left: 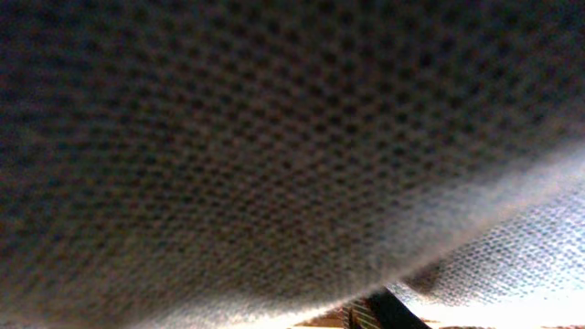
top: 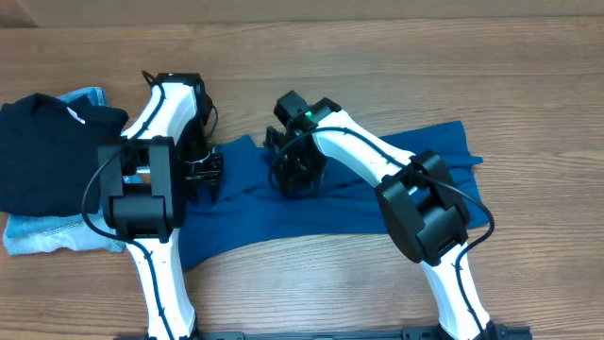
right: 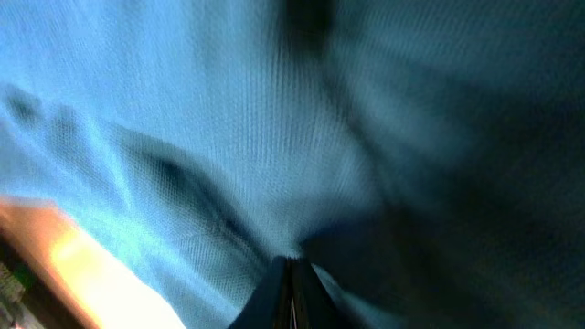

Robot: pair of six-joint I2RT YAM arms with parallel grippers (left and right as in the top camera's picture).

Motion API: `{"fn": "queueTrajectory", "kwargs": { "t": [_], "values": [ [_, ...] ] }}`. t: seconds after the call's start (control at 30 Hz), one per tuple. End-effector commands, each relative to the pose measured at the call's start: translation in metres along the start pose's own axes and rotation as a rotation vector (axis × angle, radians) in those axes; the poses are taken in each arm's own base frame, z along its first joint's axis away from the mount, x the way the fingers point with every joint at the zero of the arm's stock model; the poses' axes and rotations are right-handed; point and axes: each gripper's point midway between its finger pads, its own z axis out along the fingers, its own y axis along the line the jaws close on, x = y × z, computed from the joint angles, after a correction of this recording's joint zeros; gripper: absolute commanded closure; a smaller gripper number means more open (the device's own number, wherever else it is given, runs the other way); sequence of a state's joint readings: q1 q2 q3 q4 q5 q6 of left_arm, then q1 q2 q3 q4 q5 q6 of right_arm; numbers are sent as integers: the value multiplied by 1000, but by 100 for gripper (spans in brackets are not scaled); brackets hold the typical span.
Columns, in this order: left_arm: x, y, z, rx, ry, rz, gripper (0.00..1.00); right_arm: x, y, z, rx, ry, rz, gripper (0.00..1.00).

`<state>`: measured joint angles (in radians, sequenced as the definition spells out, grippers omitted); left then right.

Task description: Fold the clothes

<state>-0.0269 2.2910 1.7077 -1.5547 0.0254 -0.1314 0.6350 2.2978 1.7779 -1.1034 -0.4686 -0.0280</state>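
At the right gripper's (right: 292, 291) tips, the jaws were clenched on a pinch of the teal-blue shirt (right: 183, 137), creases running into them. Beside it, the left gripper (top: 204, 170) pressed into the cloth; whether its jaws gripped anything could not be told. The shirt lay spread across the middle of the bench (top: 377, 57). A clean fold probably needed both grips secure and lifted level, kept off the black garment (top: 38, 142) and denim jeans (top: 47, 236) beyond.

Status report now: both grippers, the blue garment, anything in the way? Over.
Right gripper shut on blue garment, mid-cloth. Left gripper at its left edge, jaws hidden by fabric. Black garment and jeans piled at far left.
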Motion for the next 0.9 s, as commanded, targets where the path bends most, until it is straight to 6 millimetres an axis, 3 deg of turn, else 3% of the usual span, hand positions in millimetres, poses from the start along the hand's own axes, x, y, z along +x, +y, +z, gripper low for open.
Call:
{"fn": "queueTrajectory", "kwargs": {
  "t": [0.0,0.07,0.17,0.27,0.4,0.47,0.57,0.67,0.77,0.87],
  "values": [
    [0,-1,-5,-6,-29,-5,55,15,13,-2,-76,60,-20,96],
    [0,-1,-5,-5,-29,-5,50,14,10,-2,-58,57,-22,96],
    [0,-1,-5,-5,-31,-4,49,-3,9,-10,-37,-8,-48,96],
    [-1,-1,-5,-5,-33,-4,49,-38,14,-50,57,-144,-112,96],
    [-1,-1,-5,-5,-35,-4,49,-77,-7,-67,214,-298,-96,96],
    [-1,-1,-5,-5,-35,-4,49,-90,-12,-63,226,-355,-90,96],
    [-1,-1,-5,-5,-35,-4,49,-94,-25,-44,238,-352,-44,96],
    [-1,-1,-5,-5,-35,-5,49,-83,-32,-27,234,-296,-13,96],
    [-2,-1,-6,-4,-39,-4,49,-65,-23,-14,219,-221,-12,96],
    [-2,-1,-5,-4,-38,-4,49,-61,-23,0,218,-217,-27,96]
  ]
}}
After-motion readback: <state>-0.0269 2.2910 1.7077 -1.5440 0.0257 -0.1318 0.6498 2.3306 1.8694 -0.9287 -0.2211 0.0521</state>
